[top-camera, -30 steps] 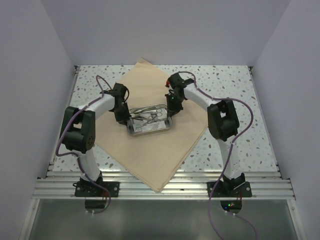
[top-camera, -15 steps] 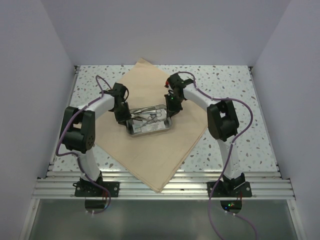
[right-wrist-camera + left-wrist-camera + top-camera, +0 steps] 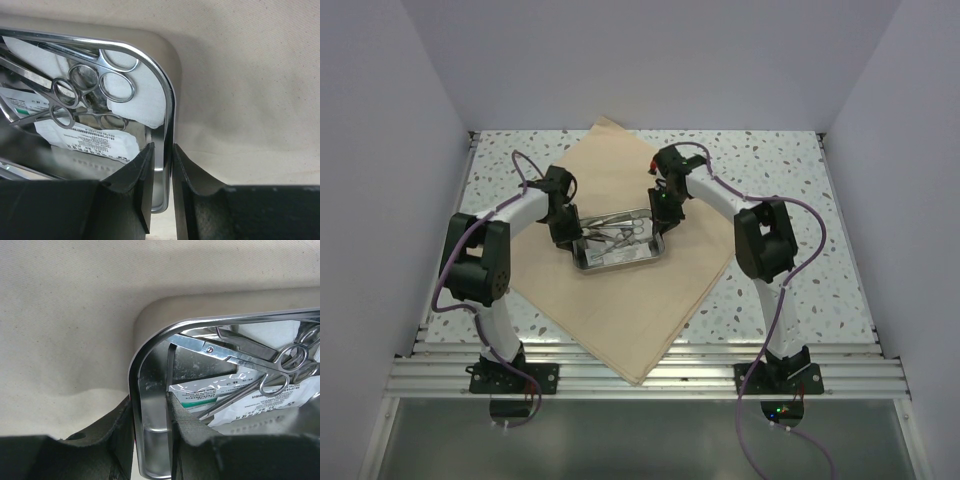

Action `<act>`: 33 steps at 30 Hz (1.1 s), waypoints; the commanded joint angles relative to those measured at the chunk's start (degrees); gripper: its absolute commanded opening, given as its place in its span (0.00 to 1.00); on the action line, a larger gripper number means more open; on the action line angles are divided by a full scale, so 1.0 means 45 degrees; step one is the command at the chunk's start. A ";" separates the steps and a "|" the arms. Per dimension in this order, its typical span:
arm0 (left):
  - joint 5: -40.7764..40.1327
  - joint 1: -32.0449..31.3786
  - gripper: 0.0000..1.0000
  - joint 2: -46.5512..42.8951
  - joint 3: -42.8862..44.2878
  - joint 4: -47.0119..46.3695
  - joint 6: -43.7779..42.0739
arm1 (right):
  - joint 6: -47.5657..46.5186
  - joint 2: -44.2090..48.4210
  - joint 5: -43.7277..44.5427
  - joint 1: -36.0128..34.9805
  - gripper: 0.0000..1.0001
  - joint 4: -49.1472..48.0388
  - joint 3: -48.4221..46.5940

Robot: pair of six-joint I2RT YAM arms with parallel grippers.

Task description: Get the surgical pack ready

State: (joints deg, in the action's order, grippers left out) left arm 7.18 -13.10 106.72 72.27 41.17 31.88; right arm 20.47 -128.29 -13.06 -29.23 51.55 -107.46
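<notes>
The large tan cloth lies spread as a diamond on the table. The shiny steel tray sits on its middle. It holds steel scissors, forceps, a white gauze square and sealed packets. My left gripper is part open around the tray's left end wall, one finger inside and one outside. My right gripper is part open around the tray's right end rim in the same way.
The speckled tabletop shows around the cloth. White walls close in the left, back and right sides. A metal rail runs along the near edge by the arm bases.
</notes>
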 commanded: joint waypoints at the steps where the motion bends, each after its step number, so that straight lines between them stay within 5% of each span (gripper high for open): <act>1: 0.0436 0.0080 0.33 0.0015 0.0307 -0.0496 -0.0209 | -0.0115 -0.0066 -0.0243 -0.0027 0.24 0.0244 -0.0632; 22: 0.0572 0.0217 0.36 0.0485 0.1050 -0.0417 -0.0600 | -0.0018 -0.0104 0.0050 0.0109 0.32 0.0244 -0.0651; 28: 0.0534 0.0275 0.47 0.0114 0.0640 -0.0456 -0.0619 | -0.0018 -0.0183 0.0187 0.0168 0.45 0.0322 -0.1042; 32: 0.0611 0.0489 0.78 -0.0491 0.0269 -0.0847 -0.0697 | -0.0056 -0.0241 0.0226 0.0305 0.54 0.0380 -0.1217; 33: 0.0631 0.0625 0.79 -0.0608 0.0287 -0.0848 -0.0717 | -0.0056 -0.0241 0.0265 0.0324 0.56 0.0400 -0.1334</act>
State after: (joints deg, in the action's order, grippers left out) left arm 9.10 -11.88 108.33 74.00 39.92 29.63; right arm 20.51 -129.08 -12.62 -28.45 52.14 -110.56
